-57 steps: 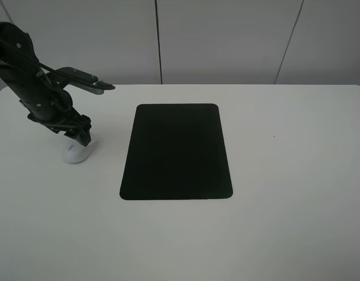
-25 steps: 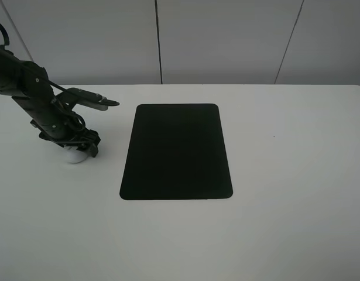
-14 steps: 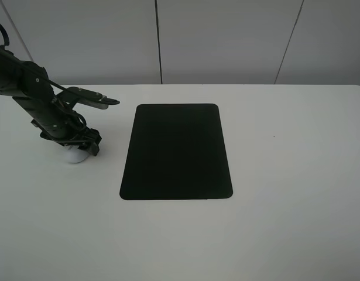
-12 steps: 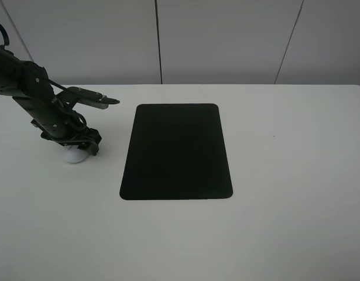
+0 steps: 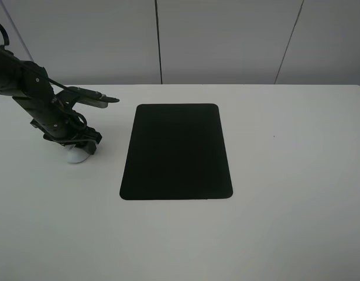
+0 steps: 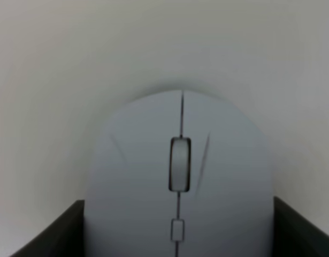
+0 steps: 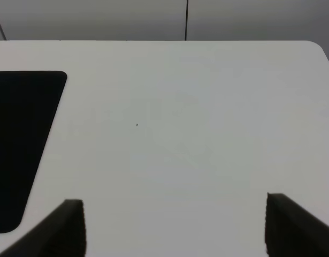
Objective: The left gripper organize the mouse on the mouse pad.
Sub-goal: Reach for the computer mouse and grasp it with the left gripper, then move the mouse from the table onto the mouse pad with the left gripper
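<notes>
The white mouse (image 5: 78, 156) lies on the white table, left of the black mouse pad (image 5: 177, 151) and apart from it. My left gripper (image 5: 80, 145) is down over the mouse. In the left wrist view the mouse (image 6: 177, 128) fills the space between the two dark fingers (image 6: 46, 238), which press against its sides, with the grey scroll wheel facing away from the wrist. My right gripper (image 7: 175, 201) shows only in the right wrist view. It is open over bare table, with a corner of the mouse pad (image 7: 20, 144) off to one side.
The white table (image 5: 285, 175) stretches right of the pad to its far edge, where a pale wall (image 5: 226, 41) rises. A flat dark part of the left arm (image 5: 92, 95) sticks out toward the pad's upper left corner.
The left arm has come down from above the mouse, and its fingers now sit around it. The mouse lies in the same spot. In the last half second almost nothing has moved.
</notes>
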Action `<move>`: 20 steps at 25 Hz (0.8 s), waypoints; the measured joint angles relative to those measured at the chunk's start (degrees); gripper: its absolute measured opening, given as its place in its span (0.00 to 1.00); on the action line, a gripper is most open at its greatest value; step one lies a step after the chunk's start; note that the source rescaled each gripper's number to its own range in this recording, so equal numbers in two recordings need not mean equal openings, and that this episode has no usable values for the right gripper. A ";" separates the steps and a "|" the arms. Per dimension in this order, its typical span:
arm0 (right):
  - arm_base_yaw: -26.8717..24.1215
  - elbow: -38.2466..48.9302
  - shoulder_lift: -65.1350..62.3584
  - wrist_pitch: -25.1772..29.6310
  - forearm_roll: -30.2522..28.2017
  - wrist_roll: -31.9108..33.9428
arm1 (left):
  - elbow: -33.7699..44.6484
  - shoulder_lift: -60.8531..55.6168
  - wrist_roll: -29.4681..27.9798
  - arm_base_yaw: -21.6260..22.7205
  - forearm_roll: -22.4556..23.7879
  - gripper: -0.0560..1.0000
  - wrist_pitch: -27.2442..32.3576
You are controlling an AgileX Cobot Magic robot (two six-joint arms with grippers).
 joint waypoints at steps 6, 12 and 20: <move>0.00 0.00 0.00 0.00 0.00 0.00 | 0.00 0.00 -0.05 0.00 0.00 0.06 0.00; 0.00 0.00 0.00 0.00 0.00 0.00 | 0.00 0.00 -0.15 0.00 0.00 0.06 0.05; 0.00 0.00 0.00 0.00 0.00 0.00 | 0.04 -0.06 -0.09 0.69 0.09 0.06 0.05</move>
